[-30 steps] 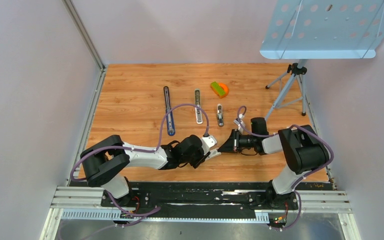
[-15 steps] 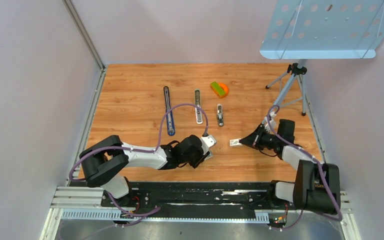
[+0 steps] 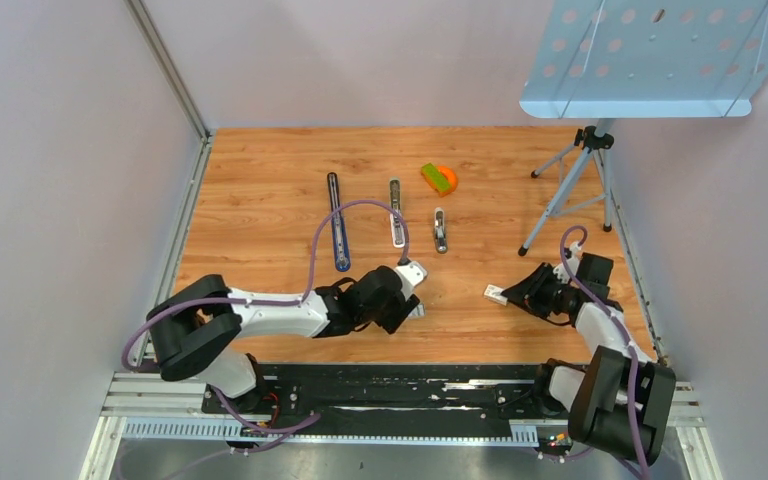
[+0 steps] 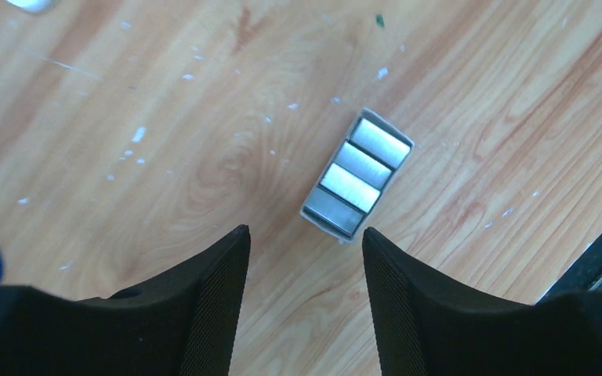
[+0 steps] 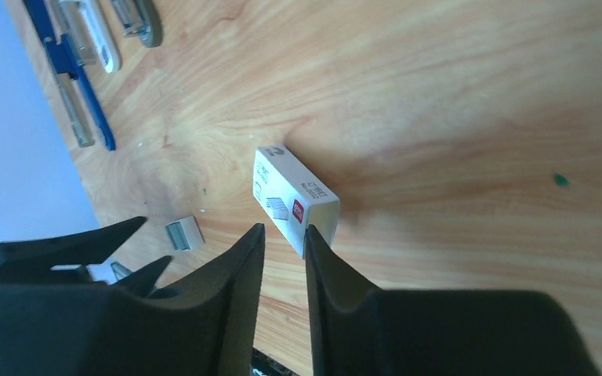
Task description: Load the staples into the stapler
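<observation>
Block of staples (image 4: 357, 176) lying loose on the wooden worktop (image 4: 165, 117), left gripper (image 4: 304, 231) spread just short of it, right gripper (image 5: 284, 229) narrowly parted, tips at a white box (image 5: 290, 196).

Overhead view, two close wrist views

My feeds are bright and evenly lit from overhead, so the orange-brown wooden table top (image 3: 260, 180) carries only soft shadows, the darkest beside the small white cardboard box (image 5: 294, 200). The silvery ribbed block of staples (image 4: 357, 176) glints pale, and the black fingers (image 5: 219, 313) of the right gripper (image 5: 284, 235) blur near the lens.
</observation>
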You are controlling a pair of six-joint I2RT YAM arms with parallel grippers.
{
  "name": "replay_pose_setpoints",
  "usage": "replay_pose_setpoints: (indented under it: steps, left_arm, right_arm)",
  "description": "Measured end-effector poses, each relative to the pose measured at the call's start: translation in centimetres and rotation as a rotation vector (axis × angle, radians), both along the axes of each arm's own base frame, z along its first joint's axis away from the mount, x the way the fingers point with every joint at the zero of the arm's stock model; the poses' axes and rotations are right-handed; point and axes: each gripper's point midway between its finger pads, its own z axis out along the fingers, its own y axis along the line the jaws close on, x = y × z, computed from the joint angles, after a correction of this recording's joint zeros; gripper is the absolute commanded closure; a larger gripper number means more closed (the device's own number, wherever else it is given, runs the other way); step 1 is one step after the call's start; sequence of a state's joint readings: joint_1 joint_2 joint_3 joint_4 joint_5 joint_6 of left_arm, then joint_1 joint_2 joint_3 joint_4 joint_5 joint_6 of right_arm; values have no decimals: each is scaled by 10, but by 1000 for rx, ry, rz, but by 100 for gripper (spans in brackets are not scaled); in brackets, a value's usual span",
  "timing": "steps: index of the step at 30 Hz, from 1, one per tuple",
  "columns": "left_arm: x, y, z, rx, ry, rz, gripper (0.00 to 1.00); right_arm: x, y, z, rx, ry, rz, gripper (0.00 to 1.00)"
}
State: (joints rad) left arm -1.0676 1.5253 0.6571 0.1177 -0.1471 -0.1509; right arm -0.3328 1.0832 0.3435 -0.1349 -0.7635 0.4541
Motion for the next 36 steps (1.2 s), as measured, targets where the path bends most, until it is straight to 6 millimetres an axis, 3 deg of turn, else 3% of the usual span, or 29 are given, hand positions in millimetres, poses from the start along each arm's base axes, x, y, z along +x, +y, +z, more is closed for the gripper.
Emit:
replay_pose_setpoints:
  steps: [8, 13, 16, 20, 25, 31, 36]
  left_arm:
    - [38, 18, 59, -175, -7, 184, 44]
    - [54, 35, 68, -315, 80, 285, 58]
    - [48, 38, 55, -347, 166, 298, 66]
    - [36, 30, 41, -362, 268, 267, 69]
    - [26, 20, 35, -401, 333, 227, 74]
    - [14, 24, 15, -396, 389, 225, 77]
    - [5, 27, 4, -396, 423, 227, 78]
  right_arm:
    - [-6, -15, 12, -106, 28, -86, 58]
    - [-1, -8, 32, -201, 0, -45, 59]
    - [1, 13, 43, -245, -31, 39, 59]
    - [-4, 53, 49, -309, -50, 181, 60]
    - [-13, 93, 37, -364, -27, 306, 61]
    - [-29, 148, 25, -396, -55, 469, 59]
    - [-27, 185, 23, -439, -85, 547, 59]
